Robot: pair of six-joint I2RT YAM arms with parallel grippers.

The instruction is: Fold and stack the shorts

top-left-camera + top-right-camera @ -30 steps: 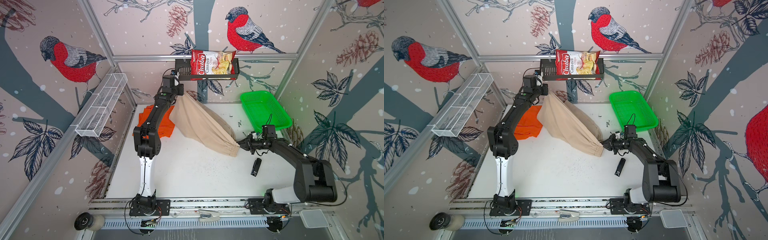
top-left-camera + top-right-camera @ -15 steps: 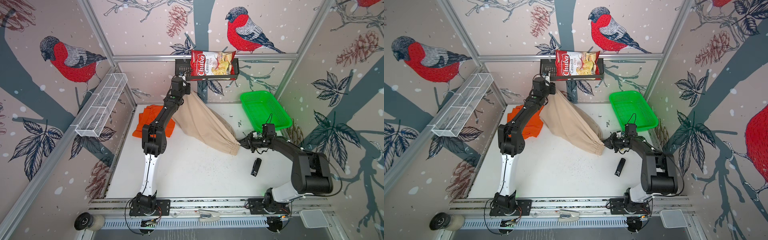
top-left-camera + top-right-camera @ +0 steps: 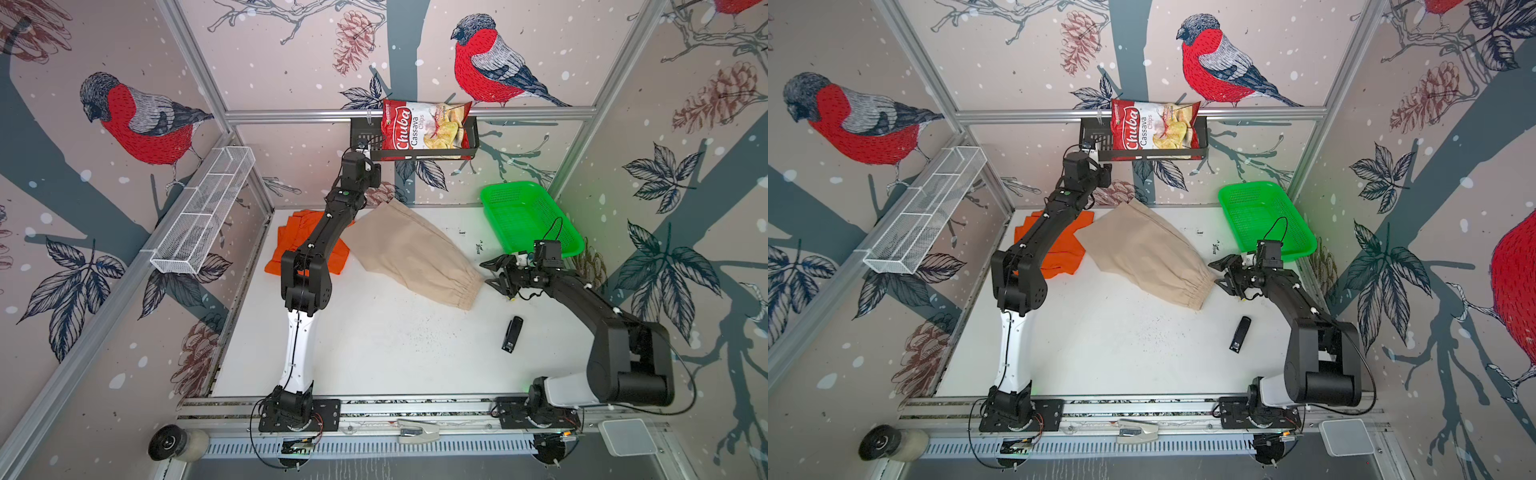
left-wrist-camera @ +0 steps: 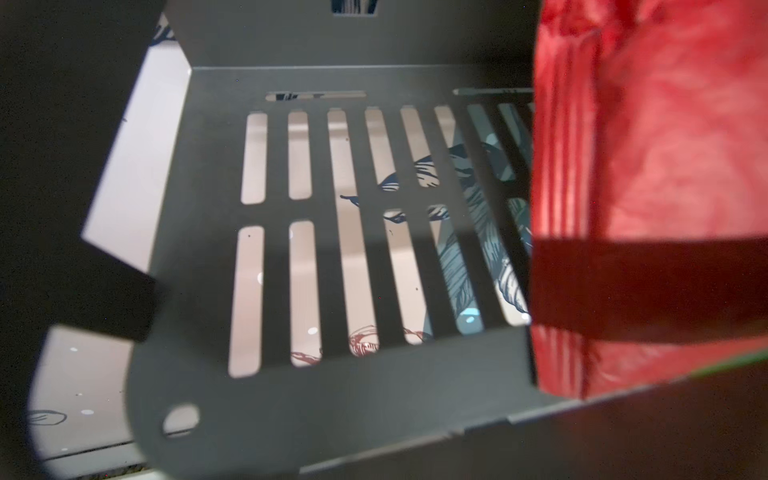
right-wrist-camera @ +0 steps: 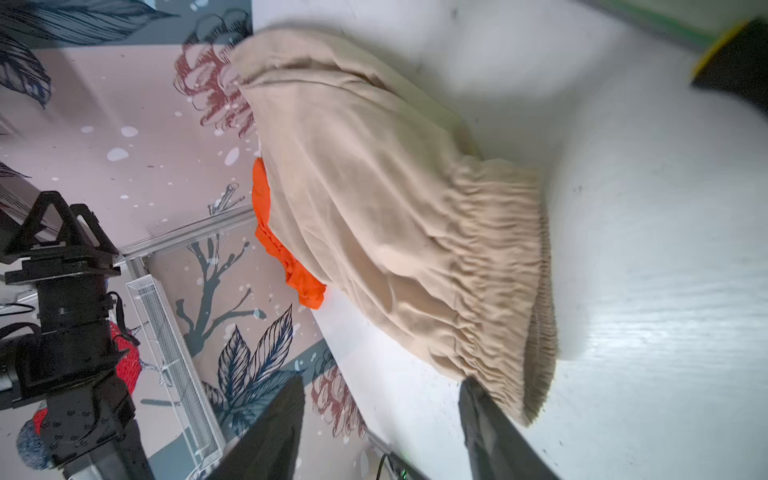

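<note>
Freed since a second ago, beige gathered-waist cloth shorts (image 3: 411,253) lie mid-table. Right gripper (image 3: 494,272) gapes empty beside waistband (image 3: 457,289); far left gripper (image 3: 364,146): opening unclear. Best smoothed flat before folding.

Both top views look steeply down from high over the front rail (image 3: 415,404), far enough back to take in the whole white table (image 3: 395,353), and they share almost the same scene with a slight sideways shift. The left wrist camera sits hard against the black slotted shelf (image 4: 374,395) on the back wall, beside the red chip bag (image 4: 665,145), both blurred by nearness. The right wrist camera looks low across the table, rolled sideways, close to the beige shorts (image 5: 395,228), with the orange shorts (image 5: 299,274) and left arm (image 5: 70,311) behind, all shared with the top views.
</note>
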